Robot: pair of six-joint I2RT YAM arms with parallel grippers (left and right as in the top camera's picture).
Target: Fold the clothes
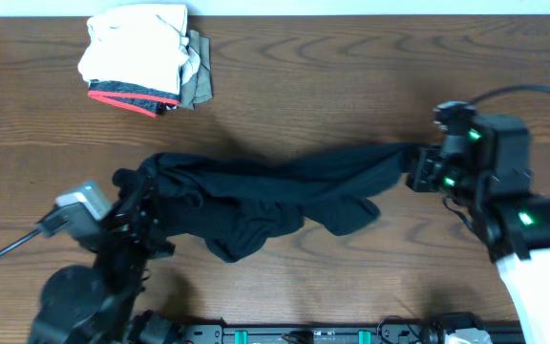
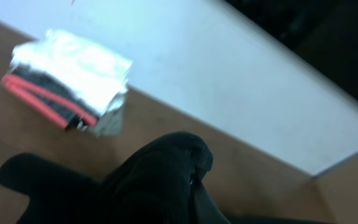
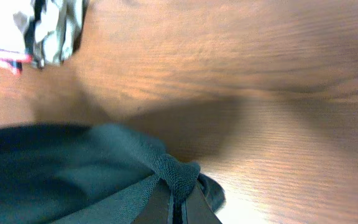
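A: Quick, where's the black shirt [image 1: 265, 196]?
B: Middle of the table [image 1: 351, 76], strung out left to right in a rumpled band between the two arms. The centre sags toward the near edge in two lumps (the rest sits a bit farther back).
A: And the left gripper [image 1: 144, 196]?
B: Closed on the shirt's left end, cloth bunched up around it. Its own wrist camera only gives a dark hump of fabric right up front, so the jaws themselves are buried there, can't make them out in that view.
A: Then the right gripper [image 1: 416, 170]?
B: Clamped on the right end, which is drawn out to a thin point. The wrist view is clear on that one: jaws pinched together on a small fold of ribbed-looking edge, bare wood beyond it.
A: Anything else on the table?
B: A pile of folded garments [image 1: 141, 59] at the far left, well apart from the shirt. White on top, red-trimmed grey at the bottom, olive poking out on its right side. The left wrist camera catches that pile too, blurred
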